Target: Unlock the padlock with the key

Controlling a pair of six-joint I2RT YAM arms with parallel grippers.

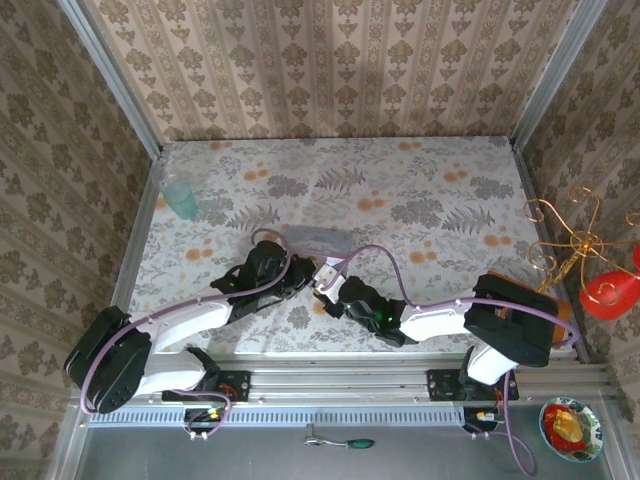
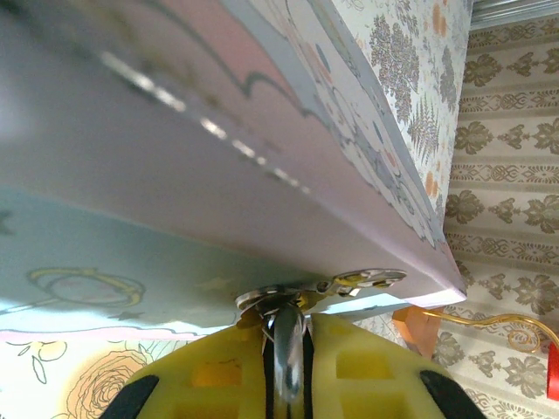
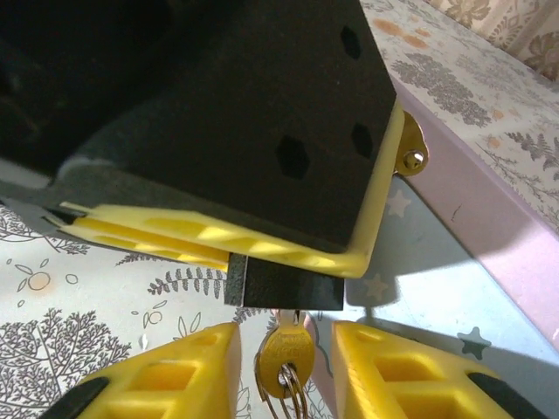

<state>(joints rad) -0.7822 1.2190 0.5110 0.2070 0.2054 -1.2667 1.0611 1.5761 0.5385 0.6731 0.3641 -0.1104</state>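
Note:
The padlock [image 3: 284, 284], a small dark block, hangs under my left gripper [image 3: 262, 244], whose yellow fingers [image 2: 227, 367] are shut on its silvery shackle [image 2: 288, 349]. A brass key [image 3: 284, 353] with a ring sticks out of the padlock's underside. My right gripper [image 3: 284, 336] stands open around the key's head, with a gap on each side. In the top view both grippers meet near the table's middle, left gripper [image 1: 298, 275] facing right gripper [image 1: 335, 292]. The pale blue box [image 2: 131, 253] lies right behind the lock.
The pale blue box [image 1: 315, 240] lies just beyond the grippers. A teal cup [image 1: 182, 198] stands at the back left. A gold wire stand [image 1: 575, 245] with a red piece [image 1: 610, 292] sits beyond the right edge. A ratchet-like tool and a bowl [image 1: 570, 428] lie by the bases.

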